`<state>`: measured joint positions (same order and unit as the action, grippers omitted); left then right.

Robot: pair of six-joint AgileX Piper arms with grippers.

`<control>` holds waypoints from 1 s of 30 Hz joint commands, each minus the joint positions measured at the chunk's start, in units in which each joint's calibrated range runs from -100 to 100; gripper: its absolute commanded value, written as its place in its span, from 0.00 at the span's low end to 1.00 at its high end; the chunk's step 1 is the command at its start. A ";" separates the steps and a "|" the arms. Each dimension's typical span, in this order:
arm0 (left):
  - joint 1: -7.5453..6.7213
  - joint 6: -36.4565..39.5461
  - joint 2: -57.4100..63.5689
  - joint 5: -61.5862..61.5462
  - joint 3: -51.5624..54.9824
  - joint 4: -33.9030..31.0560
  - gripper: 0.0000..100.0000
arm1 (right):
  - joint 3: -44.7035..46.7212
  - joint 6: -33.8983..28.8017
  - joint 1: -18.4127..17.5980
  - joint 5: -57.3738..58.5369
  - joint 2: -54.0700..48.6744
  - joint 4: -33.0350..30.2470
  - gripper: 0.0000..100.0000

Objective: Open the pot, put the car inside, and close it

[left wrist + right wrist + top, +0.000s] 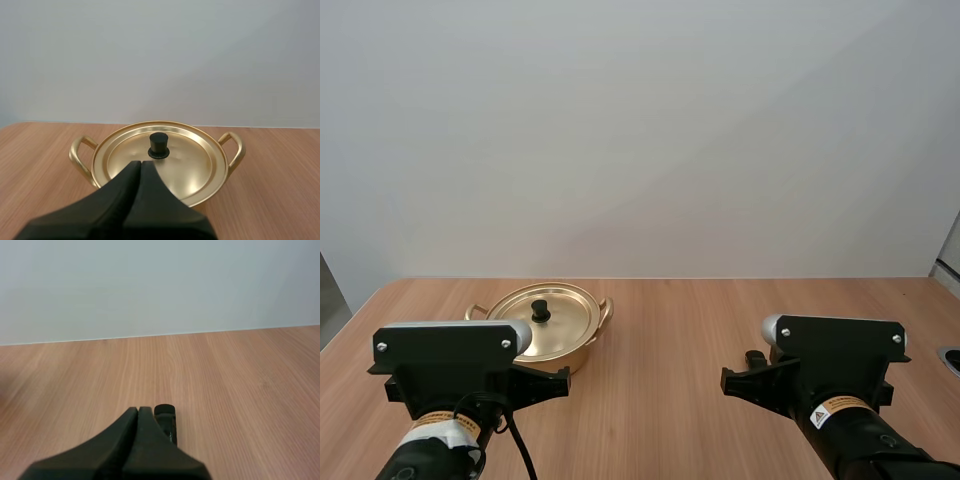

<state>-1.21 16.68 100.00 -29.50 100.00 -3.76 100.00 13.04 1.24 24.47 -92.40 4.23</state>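
The wooden table (680, 330) carries everything. On its left half sits the gold pot (585, 351), a loop handle out to each side. Its lid (558, 332) is seated flat, with the black knob (540, 311) upright in the middle. So I judge nothing is done yet: opening, loading and closing all remain. The left pincer (140, 167) hangs just short of the pot, fingers pressed together on nothing. The right pincer (138, 412), likewise closed and empty, is low over bare wood. A small black thing (166, 421) lies just beside its tip, probably the car, though too dark to make out.
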 commanded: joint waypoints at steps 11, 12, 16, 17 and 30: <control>0.03 0.01 0.00 2.04 0.00 0.00 0.00 | 0.00 0.00 0.01 0.08 0.06 1.47 0.00; 0.03 0.01 0.00 2.73 0.00 0.00 0.00 | 0.00 0.00 0.01 0.08 0.06 1.47 0.00; 0.03 0.01 0.00 2.75 0.00 0.00 0.00 | 0.00 0.00 0.01 0.08 0.06 1.47 0.00; 0.03 0.01 0.00 2.75 0.00 0.00 0.00 | 0.00 0.00 0.01 -0.15 0.06 1.35 0.00; 0.03 -1.52 0.00 2.71 -7.57 -7.35 0.00 | 0.00 0.00 0.01 -9.19 0.06 -28.57 0.00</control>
<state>-1.21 15.20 100.00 -26.50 93.64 -8.38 100.00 13.04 1.24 15.27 -92.40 -12.05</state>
